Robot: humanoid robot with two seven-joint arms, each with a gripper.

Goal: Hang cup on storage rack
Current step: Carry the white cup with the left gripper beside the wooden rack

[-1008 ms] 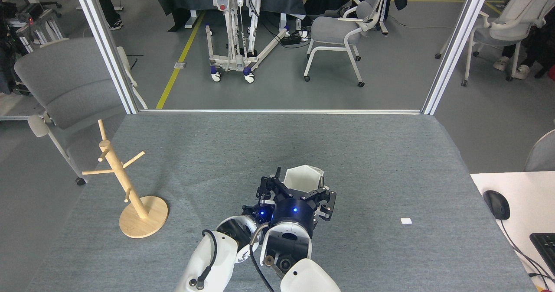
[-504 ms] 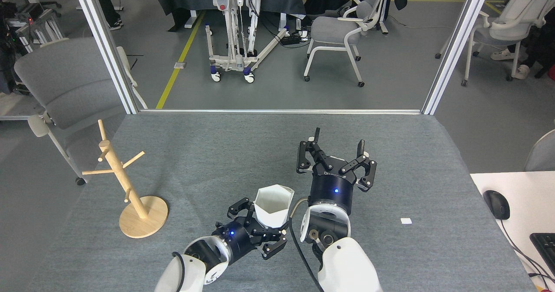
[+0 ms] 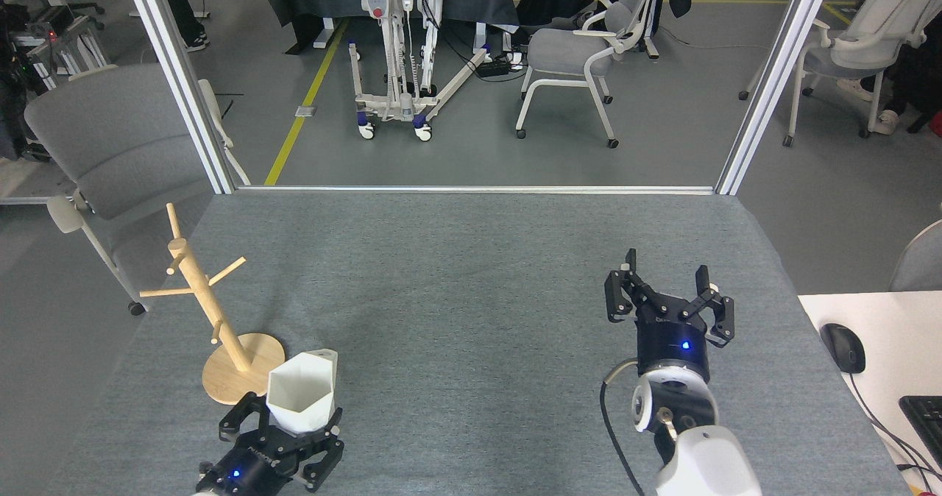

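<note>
left gripper (image 3: pixel 283 426), bottom left: jaws clamped on white hex cup (image 3: pixel 302 391), mouth up, just right of the storage rack (image 3: pixel 210 312) base on grey table (image 3: pixel 471 275). right gripper (image 3: pixel 668 297): jaws apart, empty, well apart at table's right.

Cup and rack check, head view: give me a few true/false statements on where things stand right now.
1. The left end effector holds the cup. True.
2. The cup hangs on a peg of the storage rack. False: it is still gripped, beside the rack's base.
3. The right end effector is open and empty. True.
4. The rack lies tipped over. False: it stands upright on the table.
</note>
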